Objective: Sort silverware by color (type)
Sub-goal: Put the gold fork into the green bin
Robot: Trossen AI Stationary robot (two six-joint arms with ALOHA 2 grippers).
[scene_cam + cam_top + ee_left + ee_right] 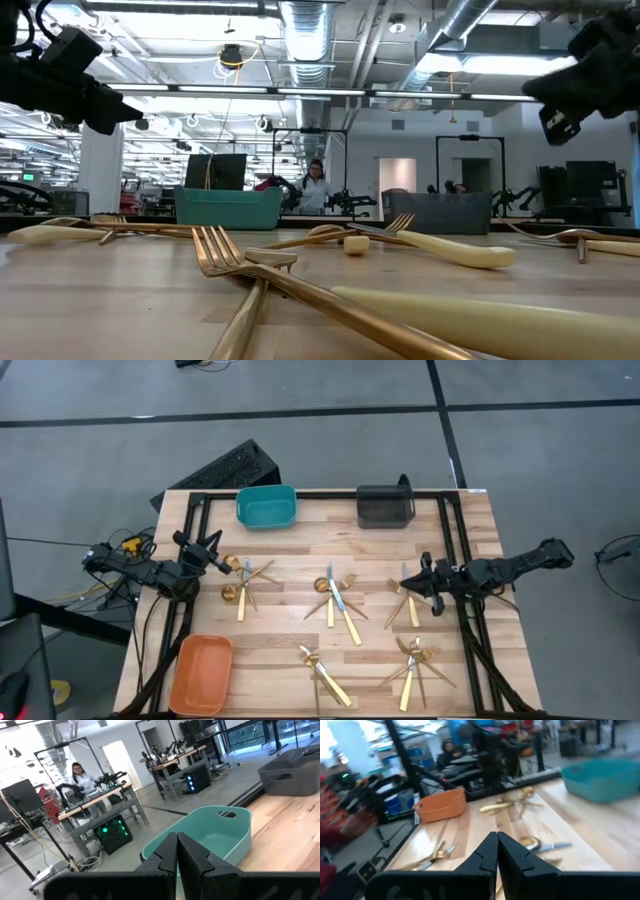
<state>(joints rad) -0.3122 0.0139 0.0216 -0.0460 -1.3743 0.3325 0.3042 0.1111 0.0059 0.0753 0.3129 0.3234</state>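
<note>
Gold-coloured silverware lies flat on the wooden table in several small heaps: at the left (243, 582), the middle (335, 600), the right (405, 600) and two near the front (325, 672) (415, 665). Some knives have silver blades. In the low view a fork (230, 255) lies closest. My left gripper (215, 542) (177, 851) hovers shut above the table's left edge, pointing level toward the teal bin (266, 506). My right gripper (406, 581) (497, 851) hovers shut over the right side, pointing level toward the left. Neither holds anything.
The teal bin and a dark grey bin (385, 506) stand at the far edge, and an orange bin (202, 673) stands at the near left corner. Black frame rails (452, 530) run along the table's sides and back. A person (315, 188) stands in the room beyond.
</note>
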